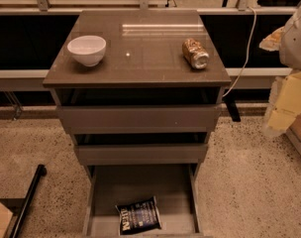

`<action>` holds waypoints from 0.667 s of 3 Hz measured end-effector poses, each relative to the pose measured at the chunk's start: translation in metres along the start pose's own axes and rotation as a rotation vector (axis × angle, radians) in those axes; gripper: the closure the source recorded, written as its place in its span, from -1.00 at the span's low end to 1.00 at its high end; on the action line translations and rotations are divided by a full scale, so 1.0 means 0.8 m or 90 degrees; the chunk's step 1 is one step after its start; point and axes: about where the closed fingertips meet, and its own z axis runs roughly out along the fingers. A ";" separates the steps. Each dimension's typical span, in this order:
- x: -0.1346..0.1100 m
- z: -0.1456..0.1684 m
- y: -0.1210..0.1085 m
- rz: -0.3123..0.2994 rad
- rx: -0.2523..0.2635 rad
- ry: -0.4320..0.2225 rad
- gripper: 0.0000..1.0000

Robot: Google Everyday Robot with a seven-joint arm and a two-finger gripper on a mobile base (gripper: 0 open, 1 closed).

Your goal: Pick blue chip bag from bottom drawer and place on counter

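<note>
Listing from the lowest level upward, we record the following.

1. Small dark navy-blue foil chip bag [138, 216]: it lies flat and slightly askew on the floor of the drawer below, near the front and left of centre. White capitals run sideways along its left end. We read them as "UEN", without certainty, and the paler print beside them is too fine to read.
2. Wide, shallow grey-brown bottom drawer [140, 182]: it is pulled fully out, and the picture's lower edge cuts off its front.
3. Two higher grey-brown drawers with plain flat fronts, middle [140, 153] and top [138, 118]: a dark gap shows above each. We cannot see what is inside either one.
4. Glossy grey-brown rectangular counter [140, 66]: it carries items 5 and 6, well apart from each other.
5. Plain white round bowl [86, 49]: upright at the counter's left, with no marking.
6. Gold-brown metal can [195, 53]: on its side at the right, silver end towards us, with a label pattern we cannot read.
7. Thin white cable [242, 53]: it hangs behind the cabinet's right side.
8. Pale rounded shape [295, 33] and yellowish fingers: both are cut off at the right edge and belong to the gripper.
9. Black rod [27, 198]: it slants across the speckled floor [249, 182] at lower left.
10. Gripper: it hangs at the right edge of the view, fully open and empty.
</note>
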 end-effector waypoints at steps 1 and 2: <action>0.000 0.000 0.000 0.000 0.000 0.000 -1.00; -0.002 0.004 -0.003 0.011 0.000 -0.006 -1.00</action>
